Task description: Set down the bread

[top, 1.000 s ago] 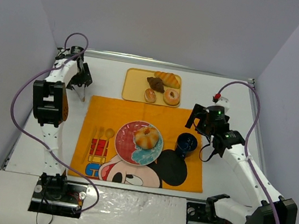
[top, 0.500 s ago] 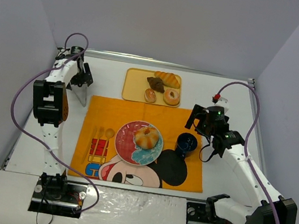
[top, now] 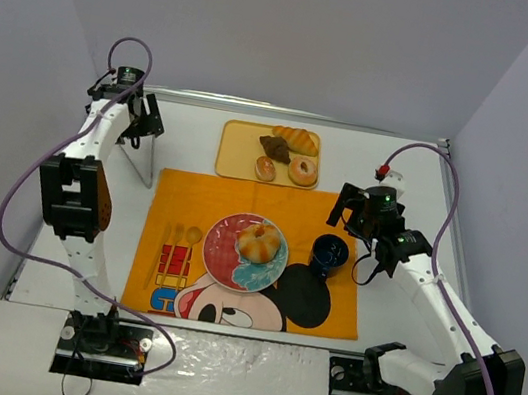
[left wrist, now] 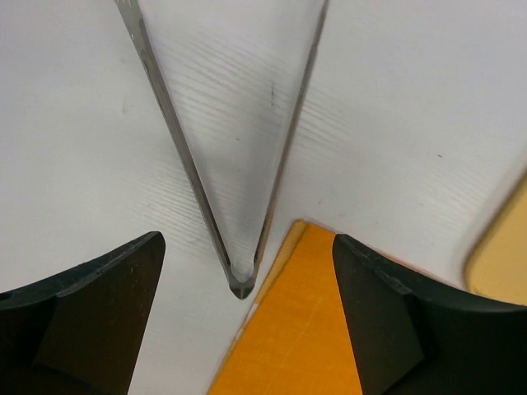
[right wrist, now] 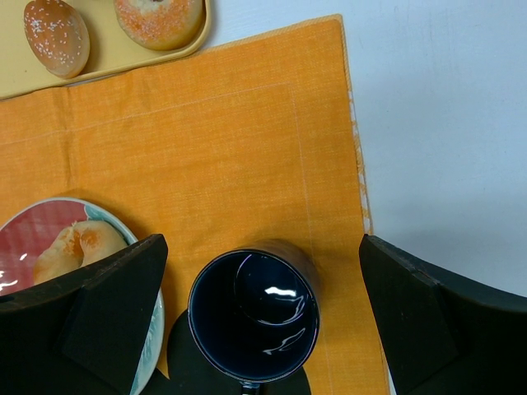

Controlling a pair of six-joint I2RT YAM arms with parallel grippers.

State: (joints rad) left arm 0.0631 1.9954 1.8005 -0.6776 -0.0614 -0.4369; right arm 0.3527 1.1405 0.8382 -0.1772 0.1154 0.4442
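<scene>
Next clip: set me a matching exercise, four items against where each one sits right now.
Items:
1. bread
2. cup
3. croissant
4. yellow cutlery

Places:
A. on the tray
B. on the plate
C. on the placemat, left of the plate
D. on the placemat, right of the plate

Pairs: 1-B, 2-D, 3-A, 4-C

Cup [top: 328, 254] close R of bread [top: 258, 242]
</scene>
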